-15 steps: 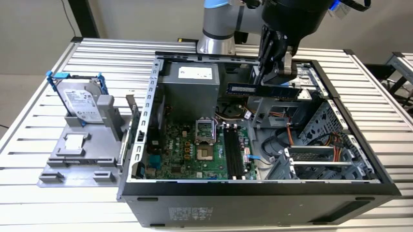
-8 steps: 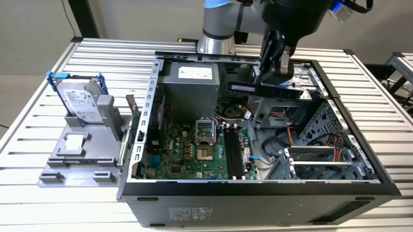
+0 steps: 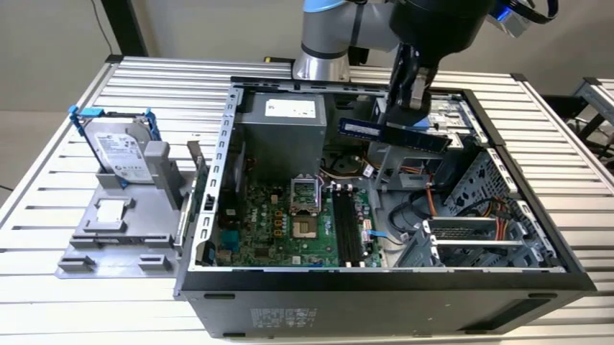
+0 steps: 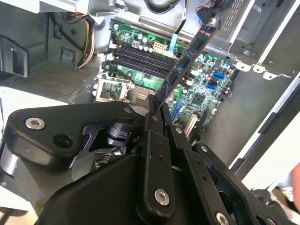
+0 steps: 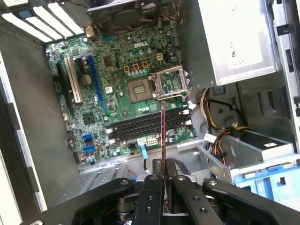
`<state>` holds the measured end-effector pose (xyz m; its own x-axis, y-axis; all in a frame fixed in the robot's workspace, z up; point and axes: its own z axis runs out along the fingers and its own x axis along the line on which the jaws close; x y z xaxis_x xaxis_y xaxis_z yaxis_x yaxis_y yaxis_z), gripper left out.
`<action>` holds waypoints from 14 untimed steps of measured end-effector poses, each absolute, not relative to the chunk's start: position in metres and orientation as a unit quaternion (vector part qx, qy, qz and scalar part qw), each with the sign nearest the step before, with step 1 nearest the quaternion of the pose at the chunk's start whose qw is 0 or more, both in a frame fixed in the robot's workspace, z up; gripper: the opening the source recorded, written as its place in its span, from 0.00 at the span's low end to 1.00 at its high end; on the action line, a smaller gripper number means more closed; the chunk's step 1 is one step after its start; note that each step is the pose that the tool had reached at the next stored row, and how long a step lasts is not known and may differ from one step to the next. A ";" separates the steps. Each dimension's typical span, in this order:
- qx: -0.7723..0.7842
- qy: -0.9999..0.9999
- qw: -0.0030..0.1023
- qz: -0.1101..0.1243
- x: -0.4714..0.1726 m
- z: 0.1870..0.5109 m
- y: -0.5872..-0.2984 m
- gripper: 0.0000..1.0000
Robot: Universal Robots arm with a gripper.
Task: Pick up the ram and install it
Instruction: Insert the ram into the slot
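1. The ram (image 3: pixel 367 129) is pinched between the pressed-together fingers of the tool (image 3: pixel 405 121); pickup is judged complete.
2. The ram is held above the open case (image 3: pixel 384 295), apart from the motherboard (image 5: pixel 117 98).
3. The black slots (image 5: pixel 145 124) are seen unfilled; installation is not yet done.
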<state>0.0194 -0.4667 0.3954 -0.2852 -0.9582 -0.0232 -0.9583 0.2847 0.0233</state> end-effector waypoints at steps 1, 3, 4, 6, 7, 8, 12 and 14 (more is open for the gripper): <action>-0.592 0.806 0.002 0.016 0.019 0.395 -0.467 0.00; -0.580 0.814 0.003 0.016 0.019 0.395 -0.467 0.00; -0.574 0.818 0.003 0.016 0.019 0.395 -0.467 0.00; -0.563 0.827 0.003 0.016 0.019 0.395 -0.467 0.00; -0.557 0.830 0.003 0.016 0.019 0.395 -0.467 0.00; -0.551 0.834 0.003 0.016 0.019 0.395 -0.467 0.00; -0.527 0.850 0.004 0.016 0.019 0.395 -0.467 0.00; -0.514 0.857 0.004 0.016 0.019 0.395 -0.467 0.00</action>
